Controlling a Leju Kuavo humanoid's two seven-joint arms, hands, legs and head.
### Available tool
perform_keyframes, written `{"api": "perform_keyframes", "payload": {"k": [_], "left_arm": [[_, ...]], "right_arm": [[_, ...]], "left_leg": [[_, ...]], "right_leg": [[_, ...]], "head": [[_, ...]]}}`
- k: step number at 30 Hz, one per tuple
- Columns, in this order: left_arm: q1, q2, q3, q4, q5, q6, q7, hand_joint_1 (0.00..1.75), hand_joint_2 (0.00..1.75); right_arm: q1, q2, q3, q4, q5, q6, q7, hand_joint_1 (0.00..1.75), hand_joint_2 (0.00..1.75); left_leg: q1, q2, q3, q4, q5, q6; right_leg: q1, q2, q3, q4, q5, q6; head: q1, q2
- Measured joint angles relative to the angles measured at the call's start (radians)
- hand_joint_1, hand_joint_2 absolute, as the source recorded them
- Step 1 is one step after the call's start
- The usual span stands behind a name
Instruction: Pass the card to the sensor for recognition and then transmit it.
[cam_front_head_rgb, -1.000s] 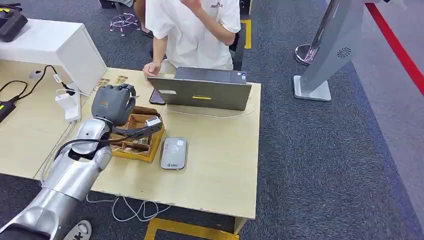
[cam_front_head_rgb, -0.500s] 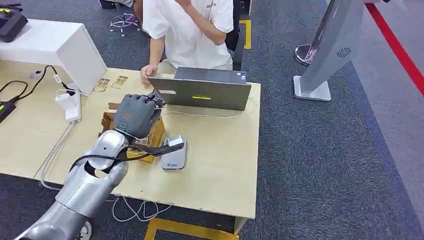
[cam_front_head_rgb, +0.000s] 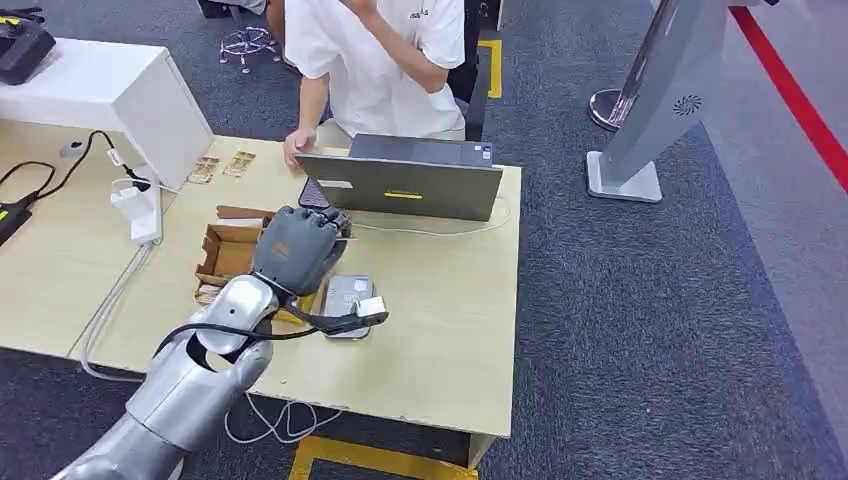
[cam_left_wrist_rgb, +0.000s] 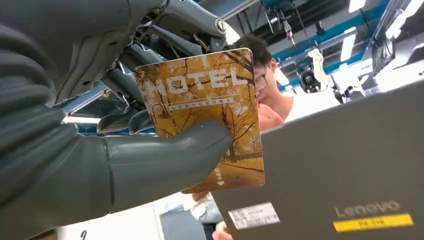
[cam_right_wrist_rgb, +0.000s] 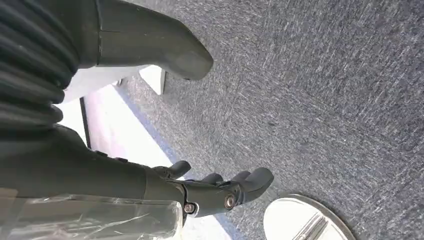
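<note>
The left hand (cam_front_head_rgb: 296, 247) pinches the card (cam_left_wrist_rgb: 205, 117) under its thumb. The sensor (cam_front_head_rgb: 347, 303) lies just below it on the surface (cam_front_head_rgb: 450, 300). The right hand (cam_right_wrist_rgb: 220, 192) hangs empty, fingers loosely curled.

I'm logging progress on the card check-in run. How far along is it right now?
Done: the card is out of the cardboard box, pinched by the left hand. In hand: that hand hangs above the grey sensor on the table. Left: the reading, then passing the card on. The right hand holds nothing.

place: probably an office or lab | cues: laptop (cam_front_head_rgb: 410, 183); wooden desk (cam_front_head_rgb: 450, 330); grey carpet (cam_front_head_rgb: 640, 330); seated person (cam_front_head_rgb: 385, 60)
</note>
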Motion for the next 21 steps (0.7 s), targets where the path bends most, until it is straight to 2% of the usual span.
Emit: {"api": "perform_keyframes", "payload": {"k": [4,11,16,21], "left_arm": [[0.011,0.0,-0.003,0.016,-0.006,-0.002,0.018,1.75,1.75],[0.046,-0.017,-0.004,0.091,-0.043,0.047,0.019,1.75,1.75],[0.09,-0.056,-0.014,0.202,-0.092,0.135,0.014,1.75,1.75],[0.109,-0.082,-0.018,0.29,-0.104,0.142,0.028,1.75,1.75]], "right_arm": [[0.0,0.0,-0.005,0.0,0.012,0.0,0.0,0.0,1.75],[-0.002,0.0,-0.007,0.0,0.024,0.0,0.0,0.0,1.75],[-0.003,0.0,-0.007,0.0,0.04,0.0,0.003,0.0,1.75],[-0.004,0.0,-0.008,0.0,0.048,0.0,0.012,0.0,1.75]], "left_leg": [[0.0,0.0,0.0,0.0,0.0,0.0],[0.0,0.0,0.0,0.0,0.0,0.0],[-0.001,0.0,0.0,0.0,0.0,0.0],[-0.001,0.0,0.0,0.0,0.0,0.0]], "right_leg": [[0.0,0.0,0.0,0.0,0.0,0.0],[0.0,0.0,0.0,0.0,0.0,0.0],[-0.001,0.0,0.0,0.0,0.0,0.0],[-0.001,0.0,0.0,0.0,0.0,0.0]], "head": [[0.0,0.0],[0.0,0.0],[0.0,0.0],[0.0,0.0]]}}
